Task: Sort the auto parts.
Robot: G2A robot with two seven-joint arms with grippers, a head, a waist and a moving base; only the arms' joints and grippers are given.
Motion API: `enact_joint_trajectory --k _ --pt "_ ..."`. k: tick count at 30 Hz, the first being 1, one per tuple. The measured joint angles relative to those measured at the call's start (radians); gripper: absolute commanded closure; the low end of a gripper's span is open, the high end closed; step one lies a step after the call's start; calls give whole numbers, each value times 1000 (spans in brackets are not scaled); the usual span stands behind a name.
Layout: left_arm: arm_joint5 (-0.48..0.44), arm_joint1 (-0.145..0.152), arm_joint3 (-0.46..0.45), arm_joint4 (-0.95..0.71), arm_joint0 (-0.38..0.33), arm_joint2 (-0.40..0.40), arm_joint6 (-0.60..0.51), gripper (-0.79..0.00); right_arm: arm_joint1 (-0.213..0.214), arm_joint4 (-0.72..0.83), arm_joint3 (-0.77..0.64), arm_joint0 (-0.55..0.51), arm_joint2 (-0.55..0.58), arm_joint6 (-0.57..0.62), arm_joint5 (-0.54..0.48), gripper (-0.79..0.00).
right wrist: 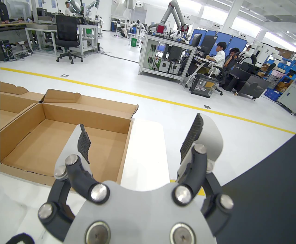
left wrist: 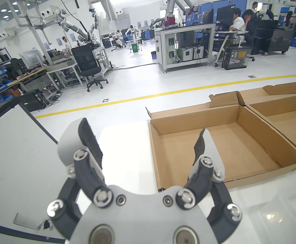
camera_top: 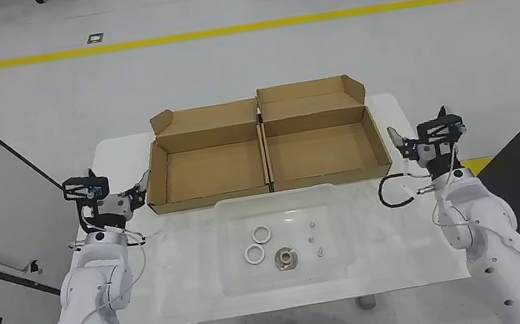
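Plainly, the hub [camera_top: 283, 257] lies well apart from the left hand [camera_top: 139, 187].

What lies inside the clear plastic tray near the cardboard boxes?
Inside the clear plastic tray: two white rings, a round grey metal part and some tiny pieces too small to identify. Nothing covers them.

Tiny parts [camera_top: 311, 223] in the tray [camera_top: 235, 228] are showing too small to identify. One box [left wrist: 284, 115] is running off the left wrist view's edge.
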Motion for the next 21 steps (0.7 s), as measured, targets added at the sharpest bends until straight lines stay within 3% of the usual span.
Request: enact_joint_trajectory --k 6,16,21 --pt "0 0 0 0 0 0 0 -785 14 -14 -99 -18 79 82 -139 -785" --pt "0 0 0 0 0 0 0 -785 55 93 -309 0 268 364 -595 -785" --pt "0 0 0 0 0 0 0 -785 74 187 -352 55 303 502 -760 -785"
